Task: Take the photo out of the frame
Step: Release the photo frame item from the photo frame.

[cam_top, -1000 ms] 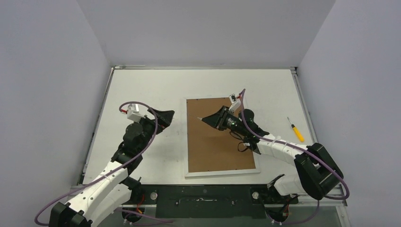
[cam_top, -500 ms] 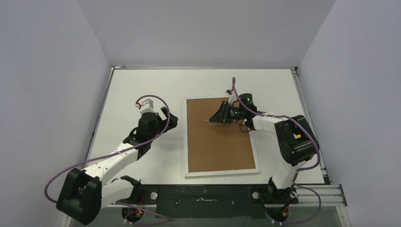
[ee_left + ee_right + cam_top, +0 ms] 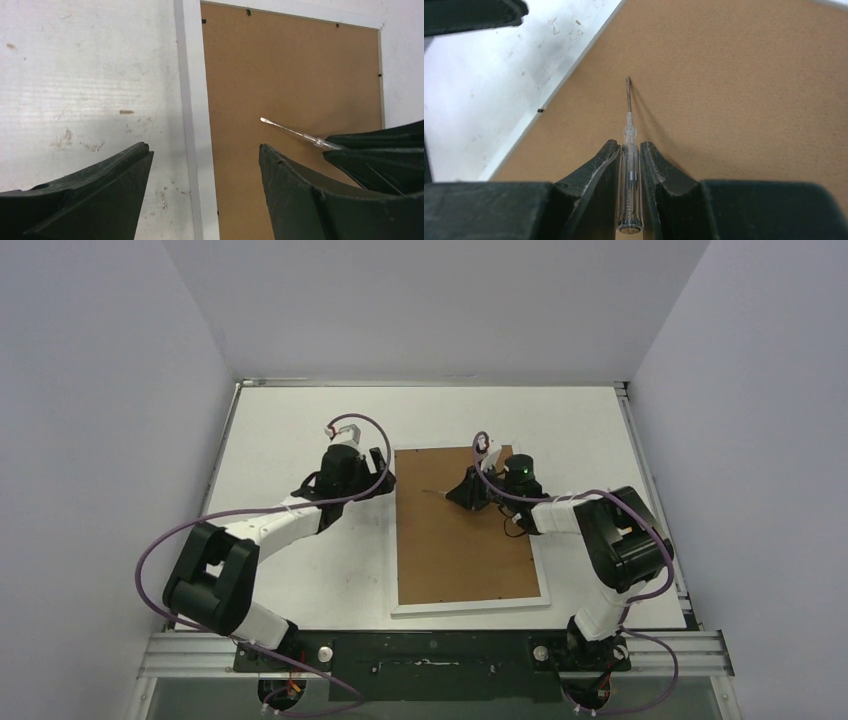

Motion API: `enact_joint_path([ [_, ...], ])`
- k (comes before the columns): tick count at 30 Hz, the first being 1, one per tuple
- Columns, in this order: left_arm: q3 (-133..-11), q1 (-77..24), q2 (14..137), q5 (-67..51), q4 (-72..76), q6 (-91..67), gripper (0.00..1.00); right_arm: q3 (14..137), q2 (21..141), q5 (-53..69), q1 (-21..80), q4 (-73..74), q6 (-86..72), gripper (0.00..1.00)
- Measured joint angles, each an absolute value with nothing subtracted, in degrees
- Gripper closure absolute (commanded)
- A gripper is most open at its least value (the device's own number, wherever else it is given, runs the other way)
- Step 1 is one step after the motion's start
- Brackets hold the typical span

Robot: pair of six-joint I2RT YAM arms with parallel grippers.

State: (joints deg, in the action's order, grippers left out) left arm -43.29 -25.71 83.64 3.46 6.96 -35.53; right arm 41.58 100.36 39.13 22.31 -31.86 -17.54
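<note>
We are at the tab-prying step: the right claw (image 3: 629, 146) grips a thin screwdriver (image 3: 628, 107), tip just ahead of it over the brown back of the frame (image 3: 460, 560), face down on the worktop (image 3: 560, 420). The left claw (image 3: 203, 150) gapes empty astride the frame's white edge. The photo is hidden beneath; next, we judge, the blade must reach a rim tab (image 3: 203, 21).

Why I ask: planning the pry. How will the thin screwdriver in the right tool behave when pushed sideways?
The screwdriver has a very thin shaft, so it would probably flex under side load. Its smooth round handle, pinched only between the right tool's narrow tips, may well twist or pivot. It looks light.
</note>
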Motion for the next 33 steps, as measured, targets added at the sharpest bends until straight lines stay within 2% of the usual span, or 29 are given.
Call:
enact_joint_path([
  [12,-52.64,-25.78,96.29,1.23,3.22,-31.29,0.41,33.89,92.95,33.98,26.02,-38.98,-0.14,0.95],
  [16,-55.61,-25.87,98.72,1.15,1.26,-29.98,0.48,32.99,90.74,32.47,26.37,-38.98,2.48,0.95],
  [22,-57.43,-26.24,100.77,0.27,-1.17,-27.88,0.53,33.12,88.05,32.34,26.33,-38.17,3.49,0.95],
  [23,-57.63,-26.28,101.25,-0.23,-1.58,-27.53,0.55,33.41,87.72,32.36,26.33,-37.36,3.62,0.95],
  [27,-57.93,-26.3,102.94,-2.28,-2.39,-26.28,0.81,35.59,87.55,33.3,25.93,-34.28,4.03,0.95],
  [28,-58.39,-26.3,103.09,-3.36,-2.44,-25.85,0.85,35.99,87.55,33.76,25.76,-33.89,4.08,0.95],
  [33,-61.25,-26.2,104.84,-4.71,-3.79,-22.9,0.87,40.66,88.77,36.49,24.34,-29.04,6.48,0.95],
])
